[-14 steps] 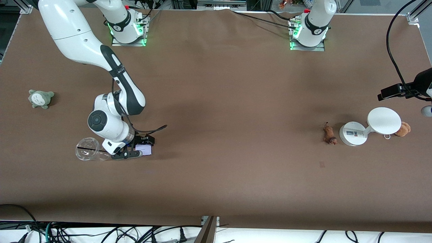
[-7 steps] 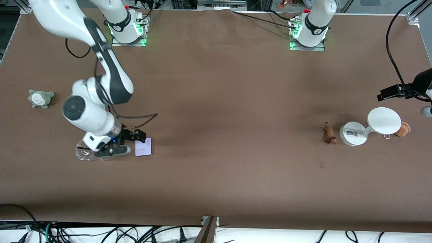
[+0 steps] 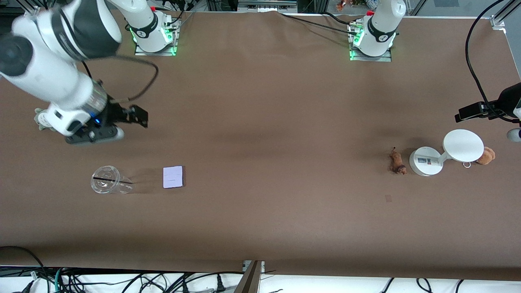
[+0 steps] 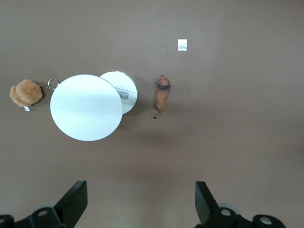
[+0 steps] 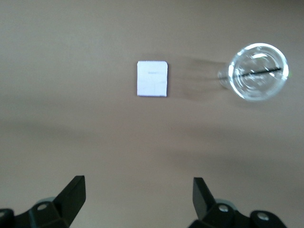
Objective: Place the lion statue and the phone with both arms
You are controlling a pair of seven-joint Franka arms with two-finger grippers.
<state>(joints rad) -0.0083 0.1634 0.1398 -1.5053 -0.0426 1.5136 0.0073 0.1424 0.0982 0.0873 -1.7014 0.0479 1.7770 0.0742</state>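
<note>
The phone (image 3: 174, 177) (image 5: 152, 78), a pale lavender-white slab, lies flat on the table toward the right arm's end, beside a clear cup. My right gripper (image 3: 94, 135) (image 5: 137, 187) hangs open and empty, up over the table by the grey-green plush. The lion statue (image 3: 397, 161) (image 4: 162, 96), small and orange-brown with a dark band, lies toward the left arm's end next to the white stand's base. My left gripper (image 4: 140, 190) is open and empty high above that spot, at the edge of the front view.
A clear plastic cup (image 3: 108, 184) (image 5: 256, 71) stands upright by the phone. A grey-green plush (image 3: 41, 119) is partly hidden under the right hand. A white stand with a disc (image 3: 443, 152) (image 4: 86, 107) and a brown plush (image 3: 486, 155) (image 4: 26, 92) sit beside the lion.
My right gripper has left the phone on the table, risen and swung away toward the grey-green plush. The left arm has not moved.
</note>
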